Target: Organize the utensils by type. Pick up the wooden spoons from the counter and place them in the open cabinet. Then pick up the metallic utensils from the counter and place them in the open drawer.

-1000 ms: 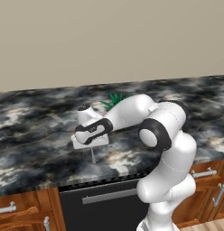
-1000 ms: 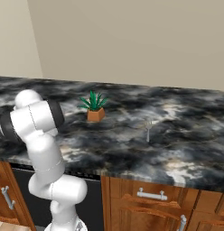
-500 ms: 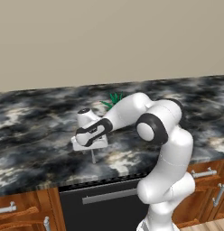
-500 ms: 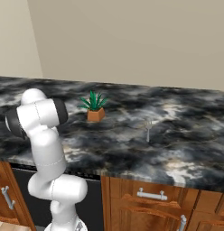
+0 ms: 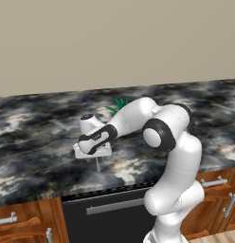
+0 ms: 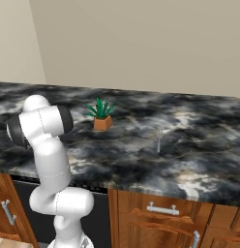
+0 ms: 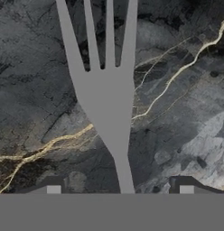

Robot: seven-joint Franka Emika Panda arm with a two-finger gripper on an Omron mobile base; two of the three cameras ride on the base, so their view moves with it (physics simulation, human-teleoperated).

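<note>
I have the gripper (image 7: 118, 189) low over the counter (image 5: 39, 128) with its 2 fingers spread on either side of the fork (image 7: 105, 90) handle, because the fork lies flat there for pickup.

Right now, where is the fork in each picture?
Left base view: the fork pokes out under the gripper.
Right base view: a thin grey fork lies right of the potted plant; I cannot tell if it is the same one.
Hand view: middle, tines toward the top.
Shared landmark: the black marbled counter.
</note>
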